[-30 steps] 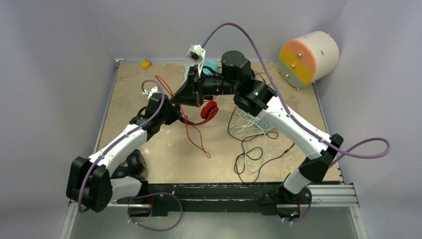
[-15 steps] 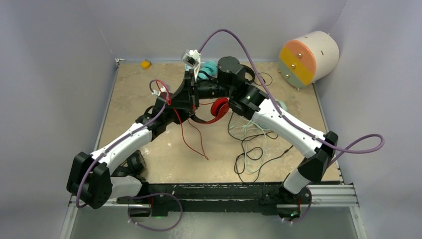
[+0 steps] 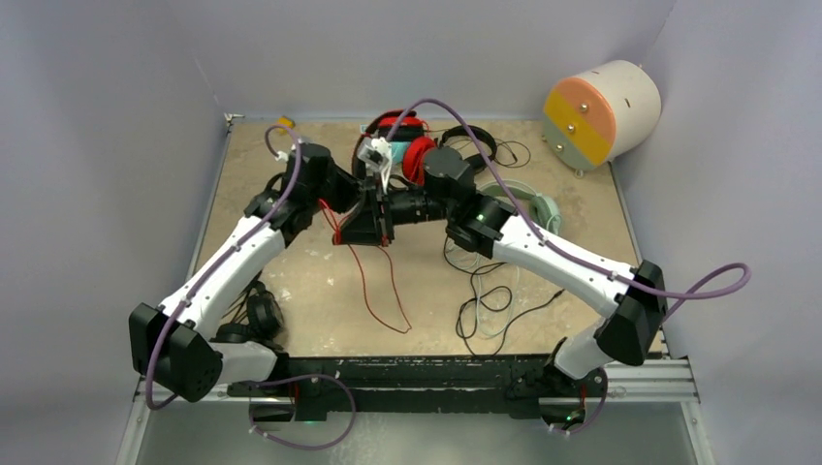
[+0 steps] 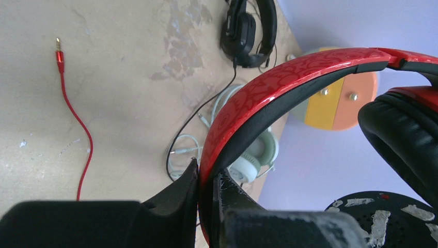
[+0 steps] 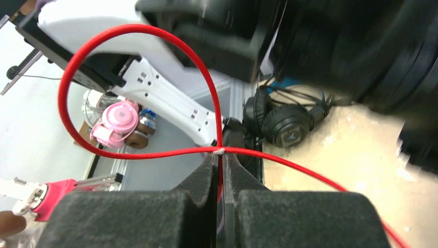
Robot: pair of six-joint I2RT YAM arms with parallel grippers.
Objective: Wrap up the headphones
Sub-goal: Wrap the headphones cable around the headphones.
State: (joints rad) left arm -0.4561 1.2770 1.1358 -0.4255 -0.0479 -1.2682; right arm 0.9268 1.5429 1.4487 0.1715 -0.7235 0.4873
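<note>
My left gripper is shut on the red headband of the red headphones and holds them off the table at the back centre. My right gripper is shut on their red cable, which forms a loop above the fingers. In the top view the right gripper sits just in front of the left gripper. The rest of the cable hangs down and trails toward the near edge, with its plug lying on the table.
Black headphones lie at the back, mint-green ones right of centre, with tangled cables in front. A teal headset peeks behind the red one. A small black headset lies by the left arm's base. The cream drum stands back right.
The left gripper has carried the red headphones from the table's middle up toward the back. The right gripper has shifted nearer with the cable, which now loops above it.
</note>
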